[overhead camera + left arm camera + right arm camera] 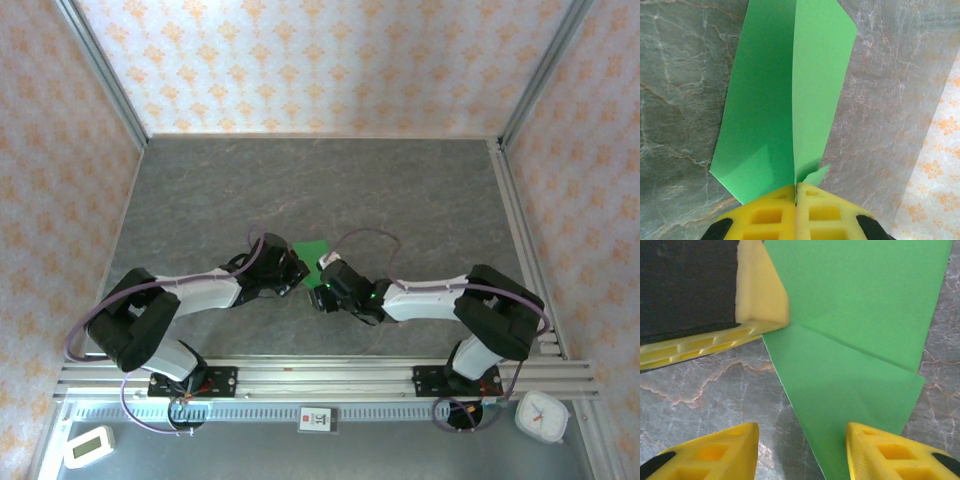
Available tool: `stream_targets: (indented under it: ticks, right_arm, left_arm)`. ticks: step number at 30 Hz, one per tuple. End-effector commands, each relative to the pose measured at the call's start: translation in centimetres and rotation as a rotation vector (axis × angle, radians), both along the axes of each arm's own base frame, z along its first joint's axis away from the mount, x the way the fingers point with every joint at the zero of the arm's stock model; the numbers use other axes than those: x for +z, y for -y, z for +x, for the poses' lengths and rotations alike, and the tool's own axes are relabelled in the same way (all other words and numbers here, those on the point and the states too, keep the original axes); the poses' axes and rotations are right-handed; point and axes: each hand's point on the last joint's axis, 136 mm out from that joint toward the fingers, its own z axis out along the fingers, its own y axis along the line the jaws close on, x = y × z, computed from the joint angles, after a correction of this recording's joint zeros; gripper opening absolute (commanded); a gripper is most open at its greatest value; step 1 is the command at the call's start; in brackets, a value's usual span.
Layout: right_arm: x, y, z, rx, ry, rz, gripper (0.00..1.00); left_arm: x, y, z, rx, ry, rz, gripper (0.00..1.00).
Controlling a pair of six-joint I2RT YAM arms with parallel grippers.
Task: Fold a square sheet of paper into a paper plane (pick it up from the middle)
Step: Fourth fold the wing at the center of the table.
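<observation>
The green paper [780,100] is partly folded and lies on the grey counter [330,180], just in front of both arms, near the middle of the near side. The left hand [796,192] is closed on it and pinches the near end, where a crease [792,100] begins. In the left wrist view this crease, which is the long axis of the paper, runs straight away from the fingertips, with one flap on each side.

The right hand [801,430] is open and holds nothing. Its two yellow fingers [715,450] stand apart, low over the counter. From this hand the paper lies ahead and a little to the right, and its narrow lower corner reaches into the gap, closer to the right finger. Both hands are near, but only the left one has a grip. The next move probably depends on the right hand closing on that free corner or flap while the left hand holds the crease.
</observation>
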Motion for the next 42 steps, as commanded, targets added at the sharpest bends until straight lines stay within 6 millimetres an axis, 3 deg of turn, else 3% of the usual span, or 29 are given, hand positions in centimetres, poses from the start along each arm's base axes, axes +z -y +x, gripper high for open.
stream_targets:
  ticks: [1, 14, 23, 34, 38, 42]
  right_arm:
    - [0.1, 0.6, 1.2, -0.058, 0.054, -0.052, 0.45]
    - [-0.7, 1.9, 1.1, -0.098, 0.054, -0.070, 0.19]
    - [-1.6, 2.8, 0.8, -0.117, 0.045, -0.084, 0.18]
    - [-2.6, 3.1, 0.6, -0.132, 0.027, -0.087, 0.00]
    - [-3.2, 3.8, 0.3, -0.158, 0.019, -0.082, 0.00]
    - [-3.4, 4.2, 0.0, -0.180, -0.002, -0.038, 0.00]
  left_arm:
    - [0.8, -0.1, -0.2, 0.015, -0.004, -0.032, 0.00]
    - [0.9, -0.2, -0.2, 0.019, -0.001, -0.034, 0.00]
    - [0.9, -0.4, -0.4, 0.024, 0.000, -0.034, 0.00]
    - [1.7, -0.2, -0.2, 0.033, 0.014, -0.058, 0.00]
    - [2.4, -0.5, 0.1, 0.030, 0.044, -0.038, 0.00]
    - [3.3, -2.2, 0.7, 0.041, 0.113, 0.095, 0.22]
